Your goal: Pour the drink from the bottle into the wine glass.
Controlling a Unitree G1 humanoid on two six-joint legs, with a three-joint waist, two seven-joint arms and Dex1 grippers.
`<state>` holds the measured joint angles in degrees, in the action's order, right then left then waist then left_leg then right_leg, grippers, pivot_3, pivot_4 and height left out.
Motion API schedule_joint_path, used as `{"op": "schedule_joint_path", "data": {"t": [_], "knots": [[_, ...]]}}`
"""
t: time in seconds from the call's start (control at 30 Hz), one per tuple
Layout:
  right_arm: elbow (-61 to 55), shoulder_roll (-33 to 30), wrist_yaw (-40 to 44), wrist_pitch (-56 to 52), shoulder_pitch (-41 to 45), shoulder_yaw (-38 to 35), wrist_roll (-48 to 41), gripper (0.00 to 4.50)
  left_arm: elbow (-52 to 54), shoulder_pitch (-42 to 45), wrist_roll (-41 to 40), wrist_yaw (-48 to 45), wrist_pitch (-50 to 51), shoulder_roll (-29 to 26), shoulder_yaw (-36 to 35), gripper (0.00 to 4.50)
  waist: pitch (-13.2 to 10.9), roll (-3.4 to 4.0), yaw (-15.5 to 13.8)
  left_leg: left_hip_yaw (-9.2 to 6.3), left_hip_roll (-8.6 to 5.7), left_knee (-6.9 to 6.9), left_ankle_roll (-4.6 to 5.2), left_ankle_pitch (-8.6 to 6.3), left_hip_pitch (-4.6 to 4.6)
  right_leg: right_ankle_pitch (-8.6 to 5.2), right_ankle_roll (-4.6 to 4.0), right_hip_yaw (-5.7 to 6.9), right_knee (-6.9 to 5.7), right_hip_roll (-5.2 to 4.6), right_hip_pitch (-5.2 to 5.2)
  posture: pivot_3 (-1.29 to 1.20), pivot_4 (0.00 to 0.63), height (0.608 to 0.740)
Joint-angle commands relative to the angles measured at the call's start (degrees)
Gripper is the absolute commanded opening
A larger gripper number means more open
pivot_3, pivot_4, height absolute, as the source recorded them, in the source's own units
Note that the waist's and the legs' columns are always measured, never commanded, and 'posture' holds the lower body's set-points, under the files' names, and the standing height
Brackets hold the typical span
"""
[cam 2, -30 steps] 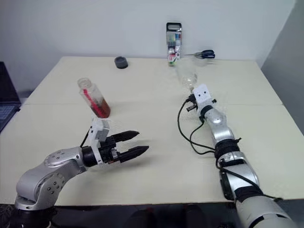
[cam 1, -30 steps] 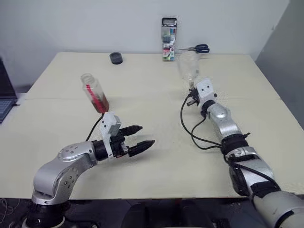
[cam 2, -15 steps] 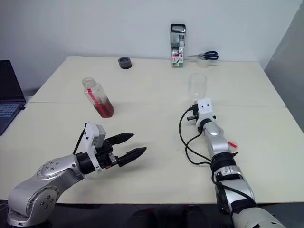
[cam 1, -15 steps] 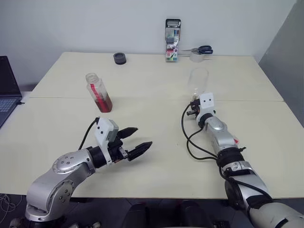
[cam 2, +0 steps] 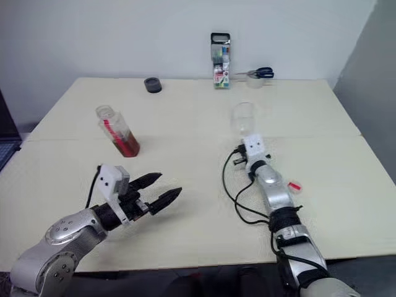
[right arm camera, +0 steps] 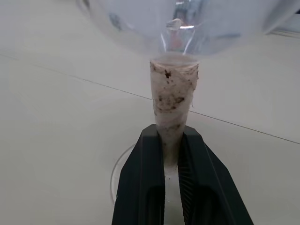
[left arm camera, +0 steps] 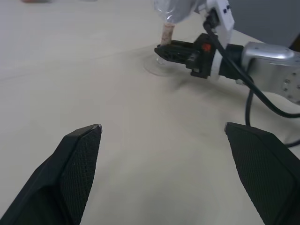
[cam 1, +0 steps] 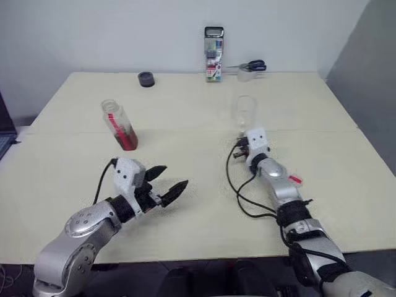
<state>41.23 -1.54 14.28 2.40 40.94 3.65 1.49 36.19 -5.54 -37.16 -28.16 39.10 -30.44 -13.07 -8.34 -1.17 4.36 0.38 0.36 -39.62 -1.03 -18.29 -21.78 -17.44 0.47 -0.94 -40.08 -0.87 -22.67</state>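
Behind your pale desk (cam 1: 185, 117) stands a plain white wall, with a marker pack (cam 1: 213, 54), scissors (cam 1: 250, 65) and a dark round cap (cam 1: 146, 78) along the far edge. Your right hand (right arm camera: 171, 159) is clamped on the stem of the wine glass (cam 1: 245, 112), right of the desk's middle with its foot at the desktop. Your left hand (cam 1: 166, 184) hovers near the front edge with fingers wide apart, while the bottle (cam 1: 119, 124), uncapped with the drink (cam 1: 127, 137) low inside, stands beyond it toward the left edge.

Clear bottle (cam 1: 119, 124) holds reddish-brown drink (cam 1: 127, 138); wine glass (cam 2: 244, 117) colourless.
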Motion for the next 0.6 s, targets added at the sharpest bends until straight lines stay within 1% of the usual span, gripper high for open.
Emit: {"op": "schedule_joint_path", "data": {"t": [0.03, 0.17, 0.3, 0.43, 0.6], "knots": [[8.07, 4.63, 3.11, 5.64, 6.32, 2.55, 0.64, 0.11, 4.32, -3.69, 0.15, 1.55, -2.96, 0.89, -4.01, 4.50, -0.02, 0.01, 0.62, -0.01, 0.07, 0.01, -0.01, 0.00, 0.01, 0.03, -0.05, 0.03, 0.01, 0.07, 0.00, 0.00, 0.150, 0.740], [18.56, 7.58, 3.15, 9.16, 13.27, 1.51, 0.42, 0.11, 5.86, -8.95, 0.25, 1.99, -5.47, 2.14, -5.82, 4.50, -0.12, 0.12, 0.31, -0.06, 0.15, 0.05, -0.05, 0.02, -0.02, 0.05, -0.13, 0.07, 0.06, 0.15, -0.02, 0.00, 0.150, 0.740], [24.53, 8.92, 3.60, 11.83, 17.03, 1.10, 0.76, 0.11, 6.74, -13.23, 1.50, 1.96, -8.89, 3.70, -6.06, 4.50, -0.14, 0.13, -1.02, -0.09, 0.07, 0.02, -0.05, 0.01, -0.07, 0.05, -0.13, 0.16, 0.16, 0.00, 0.03, 0.00, 0.150, 0.740], [27.43, 9.20, 3.70, 13.75, 18.00, 0.71, 0.73, 0.11, 6.15, -15.98, 3.03, 1.50, -12.16, 4.89, -5.54, 4.50, -0.14, 0.13, -1.46, -0.09, 0.02, 0.01, -0.04, 0.01, -0.08, 0.05, -0.13, 0.18, 0.21, -0.07, 0.06, 0.00, 0.150, 0.740], [29.17, 8.75, 3.44, 15.86, 16.48, 2.05, 2.71, 0.11, 3.49, -17.42, 5.28, -0.19, -16.16, 5.40, -4.76, 4.50, -0.16, 0.16, -1.31, -0.09, 0.03, 0.04, 0.08, -0.06, -0.06, 0.05, -0.14, 0.19, 0.18, -0.06, 0.05, 0.00, 0.150, 0.740]]}}
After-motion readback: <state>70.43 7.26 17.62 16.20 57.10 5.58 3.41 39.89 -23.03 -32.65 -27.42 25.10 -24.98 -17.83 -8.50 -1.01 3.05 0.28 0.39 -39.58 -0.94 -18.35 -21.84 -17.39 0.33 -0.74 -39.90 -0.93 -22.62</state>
